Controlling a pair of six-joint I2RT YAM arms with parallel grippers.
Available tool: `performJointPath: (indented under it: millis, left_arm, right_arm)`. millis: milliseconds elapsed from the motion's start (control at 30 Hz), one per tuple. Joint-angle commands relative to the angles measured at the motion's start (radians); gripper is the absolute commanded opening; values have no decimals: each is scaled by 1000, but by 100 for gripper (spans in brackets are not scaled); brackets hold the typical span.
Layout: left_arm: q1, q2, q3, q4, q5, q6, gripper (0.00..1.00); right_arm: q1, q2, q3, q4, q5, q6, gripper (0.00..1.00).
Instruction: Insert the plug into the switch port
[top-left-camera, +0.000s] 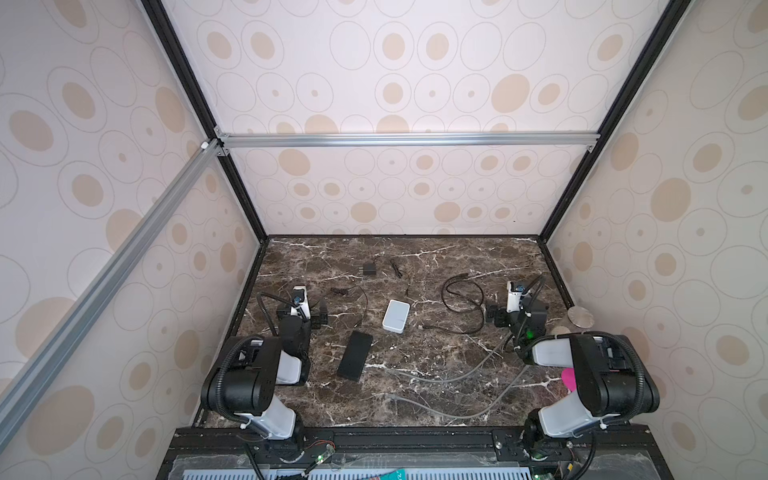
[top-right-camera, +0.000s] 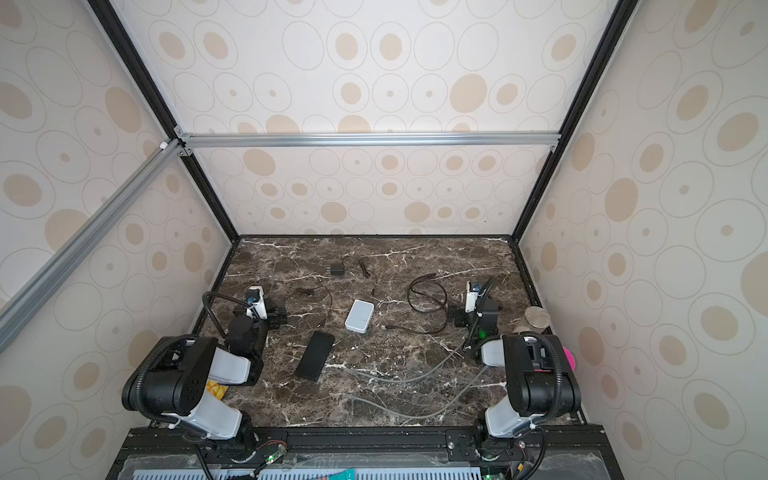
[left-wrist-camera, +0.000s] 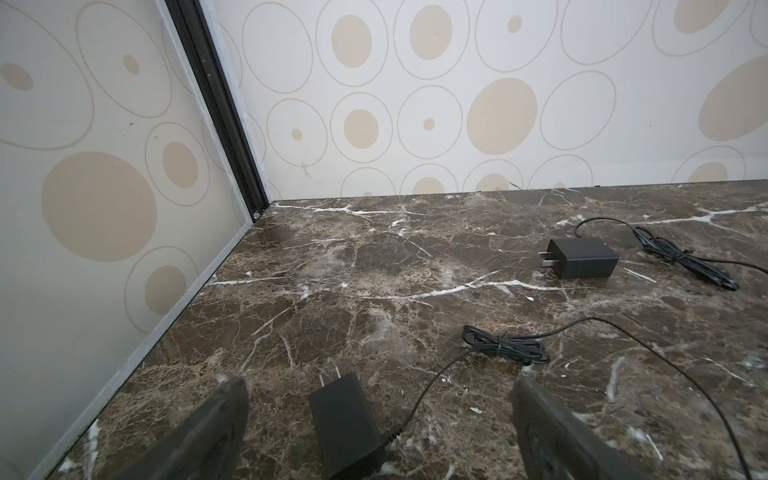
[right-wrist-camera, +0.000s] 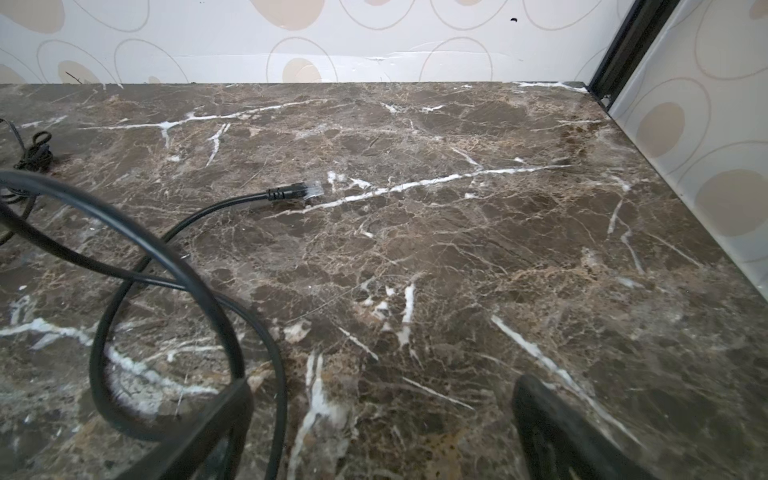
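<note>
The switch (top-left-camera: 396, 316) is seen lying flat near the middle of the tabletop (top-left-camera: 415, 353), well clear of every edge. The plug (right-wrist-camera: 305, 190) is found on the marble right of the middle and toward the far edge. It ends the black cable (right-wrist-camera: 99, 353), which is coiled between the switch and the right gripper (right-wrist-camera: 384, 384). The cable's second connector (top-left-camera: 424, 327) is laid just right of the switch.

The right gripper's jaws are held wide apart and empty, one finger close by the coil; contact cannot be told. Bare marble is left from the plug to the far right corner.

The left gripper (left-wrist-camera: 378, 388) is likewise spread wide near the left edge, with a black adapter (left-wrist-camera: 345, 419) lying between its fingers, not clamped. A second adapter (left-wrist-camera: 582, 257) is placed toward the far edge. A flat black box (top-left-camera: 354, 356) is set near the switch, on its near left side.
</note>
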Motion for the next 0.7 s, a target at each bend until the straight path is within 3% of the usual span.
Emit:
performJointPath:
  millis: [0,367,567,667]
  left_arm:
    - [1,-5,5,27,-1,-4,98]
    - [0,-4,5,27,-1,-3,98]
    - [0,-4,5,26,-1,-3,98]
    - [1,-3,5,25,0,-5,98]
  right_arm:
    - [-6,-21,-12,37,-66,8,100]
    - [-24,-21,-30,74,-109,16,100]
    - [30,-14,18,-13,10,-9,100]
    - [31,-5,11,21,13,-9,100]
